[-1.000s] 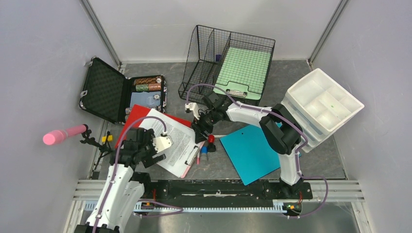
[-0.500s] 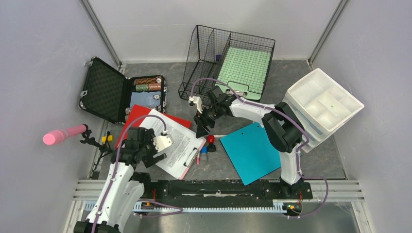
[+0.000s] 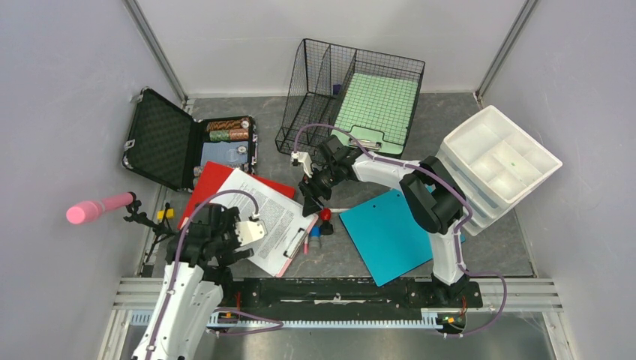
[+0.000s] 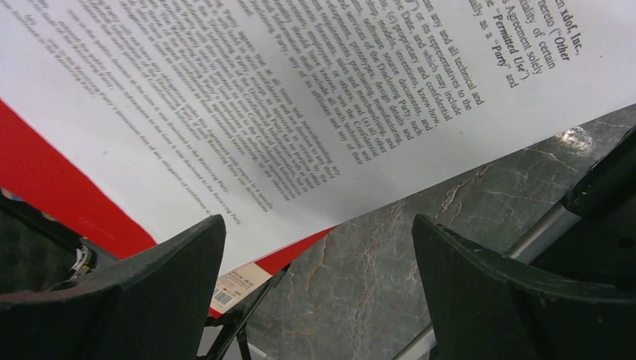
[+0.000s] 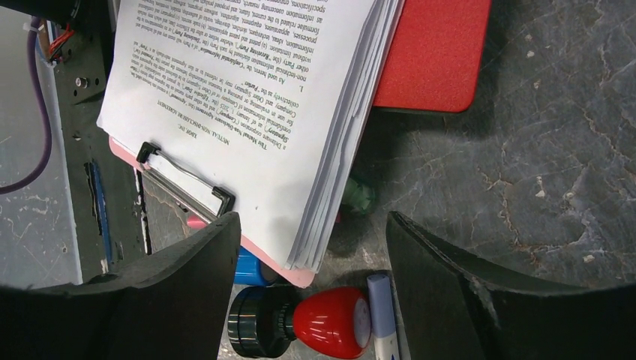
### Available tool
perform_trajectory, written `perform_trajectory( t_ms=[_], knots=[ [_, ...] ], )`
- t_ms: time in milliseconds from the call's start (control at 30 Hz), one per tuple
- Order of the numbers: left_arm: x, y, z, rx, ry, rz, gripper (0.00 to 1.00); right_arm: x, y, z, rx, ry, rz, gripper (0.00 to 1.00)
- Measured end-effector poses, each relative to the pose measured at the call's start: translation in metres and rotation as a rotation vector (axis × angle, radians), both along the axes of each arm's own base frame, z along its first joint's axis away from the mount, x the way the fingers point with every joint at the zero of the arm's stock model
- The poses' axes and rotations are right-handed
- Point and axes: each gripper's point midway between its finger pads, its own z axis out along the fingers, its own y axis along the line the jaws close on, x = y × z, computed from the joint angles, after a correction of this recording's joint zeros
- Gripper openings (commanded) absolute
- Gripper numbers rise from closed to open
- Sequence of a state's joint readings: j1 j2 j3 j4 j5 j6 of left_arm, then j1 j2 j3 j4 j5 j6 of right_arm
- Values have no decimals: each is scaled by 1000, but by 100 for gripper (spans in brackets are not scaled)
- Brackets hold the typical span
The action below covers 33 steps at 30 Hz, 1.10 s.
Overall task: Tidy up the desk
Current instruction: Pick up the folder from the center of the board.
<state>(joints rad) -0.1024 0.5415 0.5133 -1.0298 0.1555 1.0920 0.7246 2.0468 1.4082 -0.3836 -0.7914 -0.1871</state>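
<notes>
You are viewing both hands released and empty: left hand (image 4: 316, 223) hovering over flat printed sheets (image 4: 300, 97); right hand (image 5: 313, 219) over a glossy red dome (image 5: 334, 322). The mottled stone-look counter (image 5: 562, 150) is lying beneath both.

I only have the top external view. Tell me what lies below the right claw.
Observer: In the right wrist view, the right claw is open, and a red-capped black cylinder lies on its side on the desk.
Operator: Say what the paper stack hides.
Observer: A small green object peeks out from under the edge of the paper stack.
Operator: Report the left claw.
Observer: The left claw is open above the paper's edge, where a barcode label shows at the edge of the red folder.
</notes>
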Motion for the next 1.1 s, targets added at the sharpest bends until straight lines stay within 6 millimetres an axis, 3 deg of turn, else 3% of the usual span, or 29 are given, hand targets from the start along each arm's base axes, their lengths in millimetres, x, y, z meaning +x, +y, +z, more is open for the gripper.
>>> perform_trajectory(
  t_ms=[133, 300, 667, 1100],
  knots=[
    [-7, 3, -18, 23, 20, -22, 100, -1, 1, 0, 4, 4, 4, 77],
    [-9, 5, -25, 38, 30, -32, 100, -5, 3, -1, 7, 17, 16, 77],
    [11, 9, -31, 77, -25, -44, 100, -18, 10, -14, 8, 97, 42, 73],
    [13, 9, -33, 78, -14, -43, 100, -18, 25, 7, 83, 168, 67, 39]
  ],
)
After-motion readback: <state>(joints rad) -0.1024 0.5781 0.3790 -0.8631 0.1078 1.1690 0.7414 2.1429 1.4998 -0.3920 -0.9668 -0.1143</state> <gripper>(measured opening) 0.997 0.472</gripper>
